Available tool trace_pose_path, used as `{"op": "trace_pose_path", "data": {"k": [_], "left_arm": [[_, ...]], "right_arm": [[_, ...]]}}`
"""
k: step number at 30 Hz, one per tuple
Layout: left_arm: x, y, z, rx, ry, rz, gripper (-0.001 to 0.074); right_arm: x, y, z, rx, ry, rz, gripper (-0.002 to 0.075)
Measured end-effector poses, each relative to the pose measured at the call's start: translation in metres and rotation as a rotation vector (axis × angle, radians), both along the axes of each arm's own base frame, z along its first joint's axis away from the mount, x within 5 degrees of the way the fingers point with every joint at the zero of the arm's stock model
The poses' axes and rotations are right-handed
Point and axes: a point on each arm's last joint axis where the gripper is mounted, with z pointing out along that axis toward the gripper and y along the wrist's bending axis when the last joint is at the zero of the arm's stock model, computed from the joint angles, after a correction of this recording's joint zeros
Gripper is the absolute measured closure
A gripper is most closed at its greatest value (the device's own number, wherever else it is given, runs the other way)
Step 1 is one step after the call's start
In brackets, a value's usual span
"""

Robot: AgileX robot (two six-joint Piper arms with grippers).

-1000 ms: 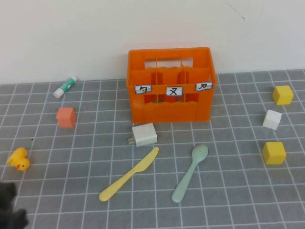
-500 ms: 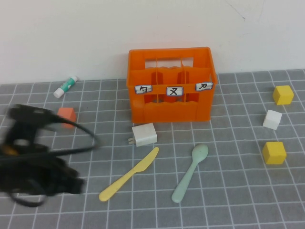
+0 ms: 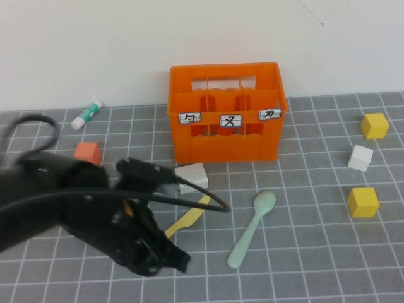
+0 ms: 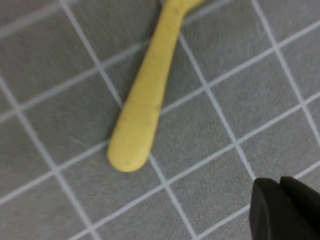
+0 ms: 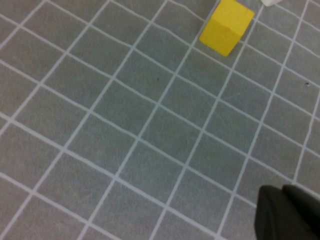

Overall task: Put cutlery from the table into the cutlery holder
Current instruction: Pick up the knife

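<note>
White-and-green tube (image 3: 87, 114), orange cube (image 3: 87, 153), white charger (image 3: 193, 176), three blocks right.

you're looking at a staged robot test bench — not a home or a kitchen. the table (image 3: 315, 252) is a flat grey mat ruled with thin white lines into small squares, pushed against a bare white wall (image 3: 189, 31). what lies on it is an unrelated mix of small props: yellow cubes (image 3: 363, 202), a white cube (image 3: 360, 158), an orange cube (image 3: 87, 153), a white charger plug (image 3: 192, 175), a white-and-green tube (image 3: 86, 114) — and an orange crate (image 3: 224, 113) with three hand-lettered white labels. a black cabled robot arm (image 3: 76, 208) reaches over the mat.
</note>
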Motion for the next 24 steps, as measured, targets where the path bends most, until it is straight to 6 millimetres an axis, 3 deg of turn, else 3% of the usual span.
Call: {"op": "trace_pose_path", "data": {"k": [9,16,24], "left_arm": [[0.015,-0.013,-0.040,0.023,0.085,0.066,0.0736],[0.020,-0.015,-0.048,0.027,0.081,0.094,0.0736],[0.025,-0.015,-0.043,0.053,0.041,0.064,0.0736]], "right_arm": [[0.001,0.000,0.001,0.011,-0.013,-0.004,0.0729],[0.001,0.001,0.001,0.024,-0.015,-0.005,0.0729],[0.001,0.002,0.001,0.031,-0.015,-0.005,0.0729]]}}
